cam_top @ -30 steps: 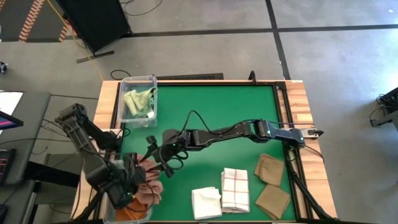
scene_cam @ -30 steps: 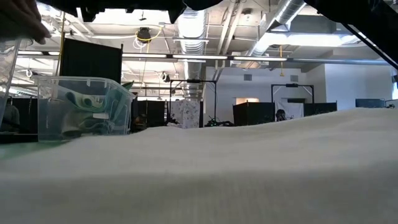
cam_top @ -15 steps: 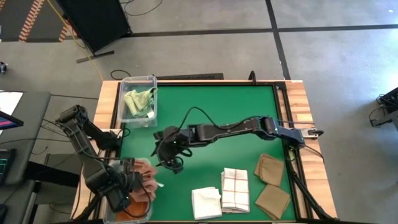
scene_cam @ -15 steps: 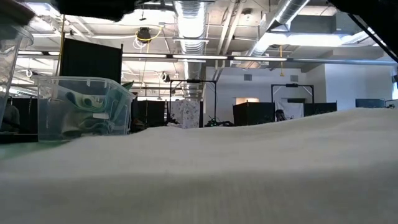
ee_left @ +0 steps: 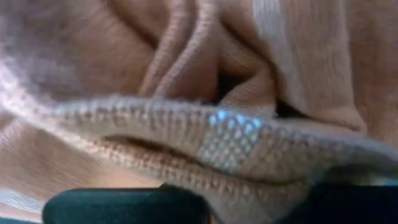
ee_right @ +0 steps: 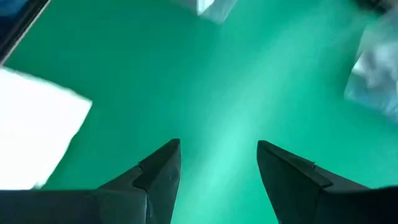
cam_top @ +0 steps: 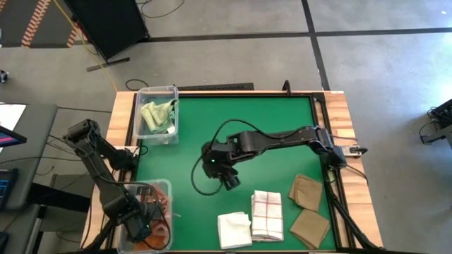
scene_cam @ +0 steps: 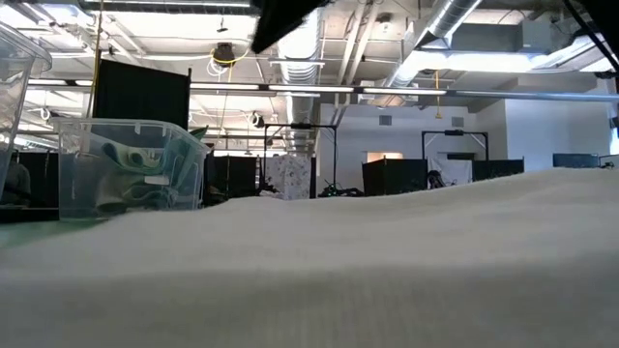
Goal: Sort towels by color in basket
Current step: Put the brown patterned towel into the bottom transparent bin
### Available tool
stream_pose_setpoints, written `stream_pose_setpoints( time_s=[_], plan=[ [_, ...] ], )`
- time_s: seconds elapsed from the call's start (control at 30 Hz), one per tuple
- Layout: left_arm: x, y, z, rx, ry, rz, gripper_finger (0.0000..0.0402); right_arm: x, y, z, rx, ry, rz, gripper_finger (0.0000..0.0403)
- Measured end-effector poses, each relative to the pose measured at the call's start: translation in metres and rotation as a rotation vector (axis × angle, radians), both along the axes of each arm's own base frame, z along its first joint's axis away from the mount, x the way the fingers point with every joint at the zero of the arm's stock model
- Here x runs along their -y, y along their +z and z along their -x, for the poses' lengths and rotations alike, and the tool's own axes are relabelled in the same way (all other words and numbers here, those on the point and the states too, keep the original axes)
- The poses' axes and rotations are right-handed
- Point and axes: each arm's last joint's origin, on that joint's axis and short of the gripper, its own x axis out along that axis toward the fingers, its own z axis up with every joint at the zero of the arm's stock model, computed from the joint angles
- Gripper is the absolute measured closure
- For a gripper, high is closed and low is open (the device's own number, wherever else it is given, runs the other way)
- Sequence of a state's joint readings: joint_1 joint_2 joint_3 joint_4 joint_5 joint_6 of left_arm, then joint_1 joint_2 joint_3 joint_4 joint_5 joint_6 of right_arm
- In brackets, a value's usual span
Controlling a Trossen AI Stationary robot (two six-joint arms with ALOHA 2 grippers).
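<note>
My left gripper (cam_top: 145,223) is down inside the clear near-left bin (cam_top: 167,185), shut on a salmon-pink towel (ee_left: 205,74) that fills its wrist view. Rust-orange cloth (cam_top: 159,204) shows in the same bin. My right gripper (cam_top: 229,180) hovers open over the green mat (ee_right: 217,93) near the table's middle, with nothing between its fingers. A white towel (cam_top: 234,229), a white-checked towel (cam_top: 267,214) and two tan towels (cam_top: 306,190) lie flat on the mat near the front right. Pale green towels (cam_top: 157,115) lie in the far-left bin. My left gripper pinches a bunched fold of the salmon-pink towel (ee_left: 249,186) between its two fingers (ee_left: 124,208), with several layers showing. The fingers come from above, pointing down into the bin. Whether the towel rests on the cloth beneath, I cannot tell.
The far-left clear bin (scene_cam: 131,174) stands at the mat's far left corner. A white towel (scene_cam: 338,280) lies right in front of the low camera and hides most of the table there. A wooden border (cam_top: 349,141) frames the mat.
My left gripper has gone toward the near edge and down into the near-left bin, and has shut on the salmon-pink towel there. My right gripper has drawn away from it toward the table's right and stays open.
</note>
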State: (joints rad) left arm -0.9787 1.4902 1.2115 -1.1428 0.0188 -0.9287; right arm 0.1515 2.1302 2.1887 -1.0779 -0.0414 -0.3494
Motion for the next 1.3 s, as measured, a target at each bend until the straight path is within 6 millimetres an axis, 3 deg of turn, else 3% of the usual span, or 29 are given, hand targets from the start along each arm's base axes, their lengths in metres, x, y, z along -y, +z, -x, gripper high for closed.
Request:
stream_pose_setpoints(
  time_s=[0.17,0.43,0.63,0.83,1.1,1.3],
  plan=[
    [-0.003,-0.025,0.002,-0.068,0.014,0.029,0.0374,-0.005,0.012,0.02,-0.073,-0.026,-0.01,0.0163],
    [-0.006,-0.04,0.004,-0.084,0.014,0.021,0.0366,-0.04,0.009,0.039,-0.197,-0.01,-0.036,0.0163],
    [-0.008,-0.042,0.004,-0.052,0.017,-0.012,0.0324,-0.083,-0.024,0.048,-0.255,0.048,-0.029,0.0163],
    [-0.01,-0.042,0.002,-0.047,0.015,-0.017,0.0257,-0.117,-0.068,0.057,-0.263,0.075,-0.044,0.0163],
    [-0.008,-0.027,-0.005,-0.025,0.041,0.008,0.0177,-0.12,-0.108,0.082,-0.468,-0.112,-0.011,0.0163],
    [-0.003,0.002,-0.008,0.012,0.046,0.034,0.0155,-0.13,-0.129,0.106,-0.593,-0.184,0.043,0.0163]
  ],
)
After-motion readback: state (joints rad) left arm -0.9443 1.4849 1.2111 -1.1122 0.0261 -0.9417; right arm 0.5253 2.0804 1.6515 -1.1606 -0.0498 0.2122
